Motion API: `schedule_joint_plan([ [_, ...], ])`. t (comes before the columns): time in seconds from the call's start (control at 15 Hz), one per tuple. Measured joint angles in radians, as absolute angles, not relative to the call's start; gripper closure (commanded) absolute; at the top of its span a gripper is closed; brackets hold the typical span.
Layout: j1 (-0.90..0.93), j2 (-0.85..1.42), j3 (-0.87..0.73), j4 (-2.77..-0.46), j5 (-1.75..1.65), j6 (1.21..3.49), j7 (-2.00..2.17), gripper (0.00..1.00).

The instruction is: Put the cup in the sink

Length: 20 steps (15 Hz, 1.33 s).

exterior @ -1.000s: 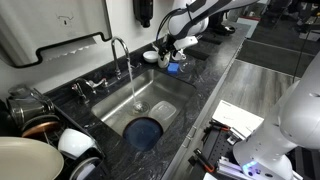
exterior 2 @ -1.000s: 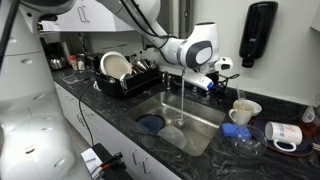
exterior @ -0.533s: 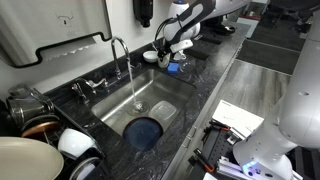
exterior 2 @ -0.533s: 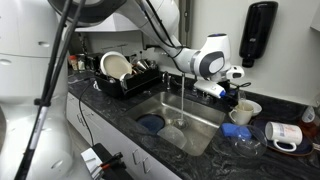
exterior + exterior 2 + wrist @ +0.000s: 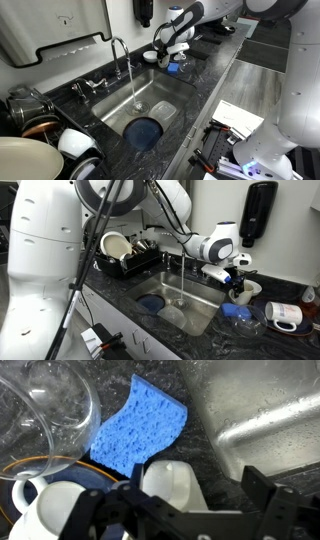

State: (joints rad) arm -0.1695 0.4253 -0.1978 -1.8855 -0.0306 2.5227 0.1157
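Note:
The cup (image 5: 170, 480) is white and stands upright on the dark stone counter, just beside the sink's rim. My gripper (image 5: 175, 502) is open and straddles it, one finger (image 5: 88, 510) on its left and the other (image 5: 262, 488) apart from it on the right. In an exterior view the gripper (image 5: 237, 279) hangs right over the cream cup (image 5: 246, 291), to the right of the steel sink (image 5: 200, 302). The sink also shows in the wrist view (image 5: 270, 410) and in an exterior view (image 5: 165, 95). Water runs from the chrome faucet (image 5: 120, 52).
A blue sponge (image 5: 140, 428) lies just beyond the cup. A clear glass bowl (image 5: 50, 405) and a white mug on a blue plate (image 5: 30, 500) stand close by. A blue bowl (image 5: 150, 304) lies in the sink. A dish rack (image 5: 130, 255) stands past the sink.
The arm has reached further over the counter and come down over the cup. The cup has not moved.

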Motion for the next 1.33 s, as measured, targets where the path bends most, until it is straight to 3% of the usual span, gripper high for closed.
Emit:
schedule_joint_plan([
  [0.07, -0.170, 0.437, -0.203, -1.872, -0.027, 2.502, 0.134, 0.00],
  [0.2, -0.171, 0.457, -0.210, -1.845, -0.021, 2.462, 0.167, 0.26],
  [0.87, -0.176, 0.487, -0.212, -1.792, 0.024, 2.413, 0.214, 0.97],
  [1.33, -0.176, 0.487, -0.209, -1.789, 0.025, 2.413, 0.215, 0.96],
])
